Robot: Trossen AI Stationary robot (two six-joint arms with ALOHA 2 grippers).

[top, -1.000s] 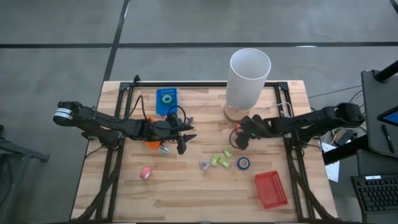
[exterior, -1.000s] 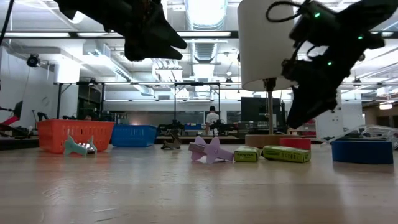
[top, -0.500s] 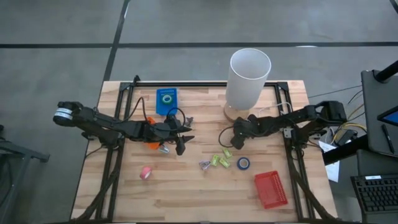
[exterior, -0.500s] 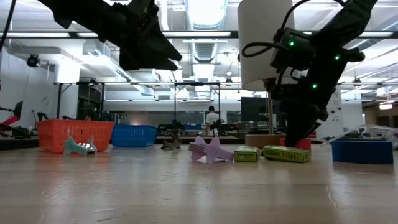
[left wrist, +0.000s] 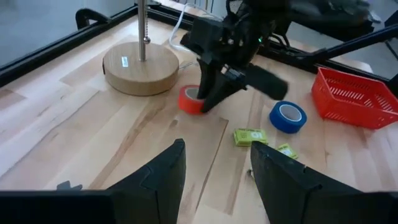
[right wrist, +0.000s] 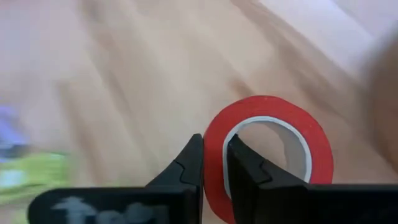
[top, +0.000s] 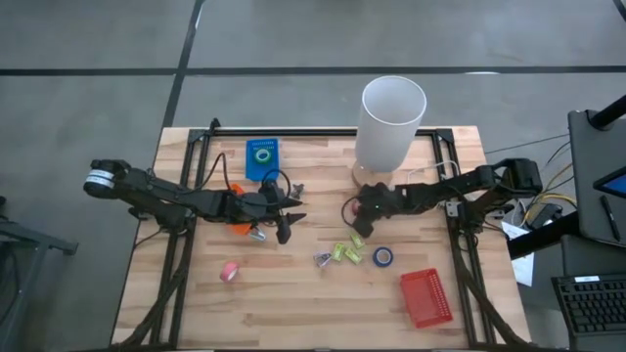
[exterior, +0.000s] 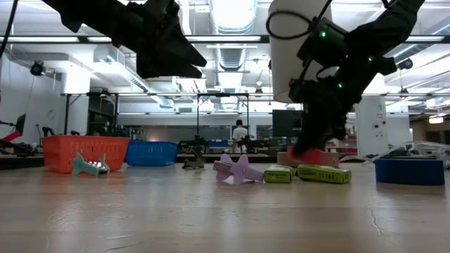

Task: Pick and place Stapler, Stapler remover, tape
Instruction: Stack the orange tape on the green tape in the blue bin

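Right pincer [right wrist: 214, 163] now lowered from above the table and clamped on wall of red ring-shaped tape roll [right wrist: 268, 155], just off light wooden table [top: 293, 264] beside round wooden lamp base [left wrist: 140, 67]; lift judged next; left pincer [left wrist: 214, 165] held open, empty

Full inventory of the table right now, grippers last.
red tape: 1, red, by wooden base
blue tape: 1, blue, near red basket
pink tape: 1, pink, table's left half
yellow-green pieces: several, mid-table
staple remover: 1, purple, beside those pieces
red basket: 1, red, right half
blue box: 1, blue, left half
white cylinder: 1, white, above wooden base
left gripper: open, above mid-table
right gripper: shut on red tape's wall
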